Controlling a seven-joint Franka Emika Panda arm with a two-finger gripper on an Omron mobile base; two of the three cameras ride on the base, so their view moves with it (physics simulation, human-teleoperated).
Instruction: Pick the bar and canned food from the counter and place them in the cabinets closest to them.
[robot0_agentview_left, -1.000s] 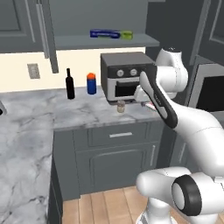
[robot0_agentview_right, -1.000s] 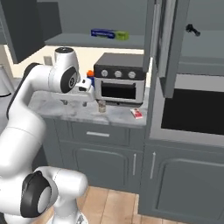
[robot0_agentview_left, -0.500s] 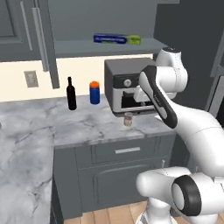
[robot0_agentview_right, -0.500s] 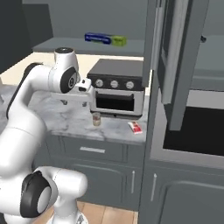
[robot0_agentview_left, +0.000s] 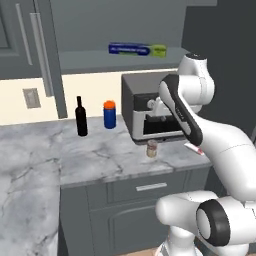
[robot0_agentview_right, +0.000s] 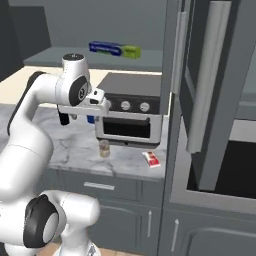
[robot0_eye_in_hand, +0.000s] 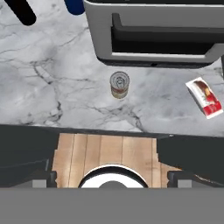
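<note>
The canned food (robot0_agentview_left: 152, 148) (robot0_agentview_right: 104, 148) (robot0_eye_in_hand: 119, 85) stands upright on the marble counter (robot0_agentview_left: 95, 160) (robot0_agentview_right: 75, 140), just in front of the toaster oven. To its right the red-and-white bar (robot0_agentview_right: 152, 159) (robot0_eye_in_hand: 204, 97) lies flat near the counter's edge. My gripper (robot0_agentview_right: 69, 118) (robot0_agentview_left: 159, 116) hangs open and holds nothing. It is well above the counter, facing down, with the can ahead of it. Above the counter, the cabinets (robot0_agentview_left: 100, 60) (robot0_agentview_right: 60, 57) show an open shelf, and one door (robot0_agentview_right: 200, 75) is swung out on the right.
A grey toaster oven (robot0_agentview_left: 135, 107) (robot0_agentview_right: 130, 115) stands at the back of the counter. Left of it are a black bottle (robot0_agentview_left: 81, 117) and a blue cylinder with an orange lid (robot0_agentview_left: 109, 114). A blue-and-green box (robot0_agentview_left: 137, 49) (robot0_agentview_right: 114, 48) lies on the shelf.
Both base views have shifted and the counter now looks nearer and larger: the base has driven closer. Can and bar lie as before. The gripper stays open.
</note>
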